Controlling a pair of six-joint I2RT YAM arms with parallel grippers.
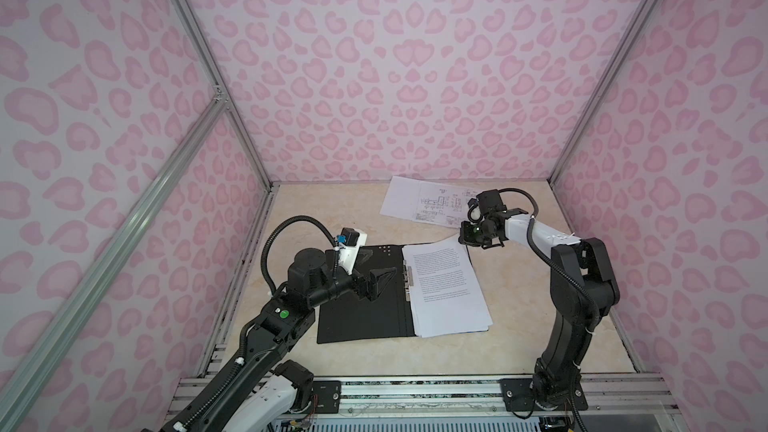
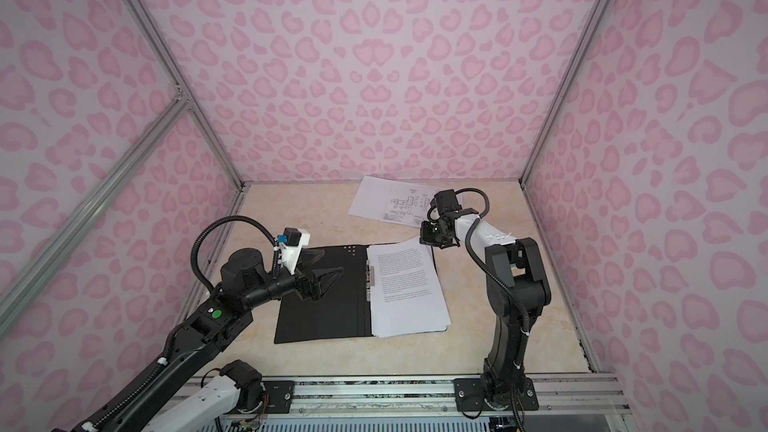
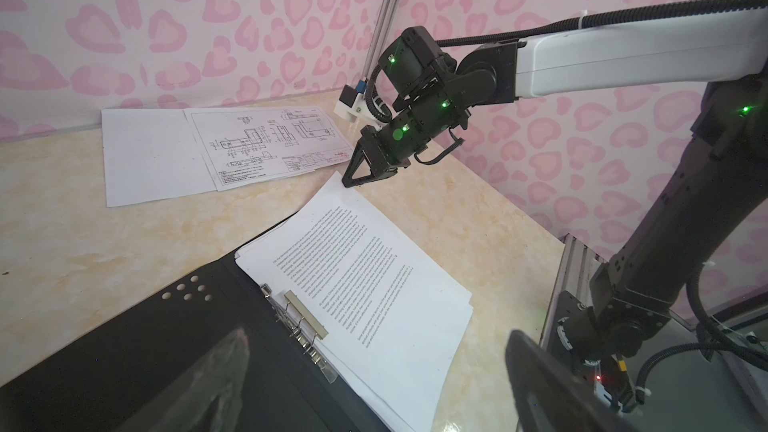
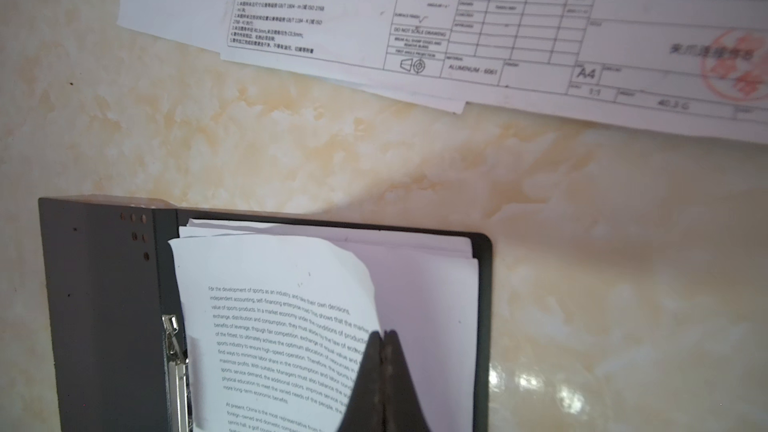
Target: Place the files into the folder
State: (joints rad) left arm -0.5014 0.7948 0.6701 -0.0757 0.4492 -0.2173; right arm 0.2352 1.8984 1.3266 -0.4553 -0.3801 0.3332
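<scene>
Bench point(image 1: 519, 326), both top views. The folder point(image 1: 357, 317) point(image 2: 320, 322) lies open and flat, black inside facing up, near the middle of the bench.

Contents: the stack of text sheets point(image 1: 449, 297) point(image 2: 407, 297) sits on the folder's right half, edges uneven, and the cover's black rim shows past part of its right edge. The spine clip point(image 1: 408, 280) point(image 3: 305, 317) lies over the stack's left edge. I cannot tell whether it grips any paper. The folder's left half is bare black.

My right pincer point(image 1: 462, 238) point(image 4: 383, 336) is at the stack's far right corner, fingers pressed together on the top sheet point(image 4: 270, 284). That corner curls up off the sheets under it, while the rest of the top sheet lies on the stack.

My left pincer point(image 1: 385, 259) hangs over the bare left half of the folder, spread wide, holding nothing.

Outside the folder: the drawing sheet point(image 1: 440, 201) point(image 3: 266, 139) lies flat on the bench near the back wall, apart from the folder. It partly overlaps another white sheet point(image 1: 399, 197) point(image 3: 145, 155), whose visible part shows no print. In the right wrist view the drawing's title block reads "ALUMINUM - 6061" and "A4", with a red stamp beside it.
</scene>
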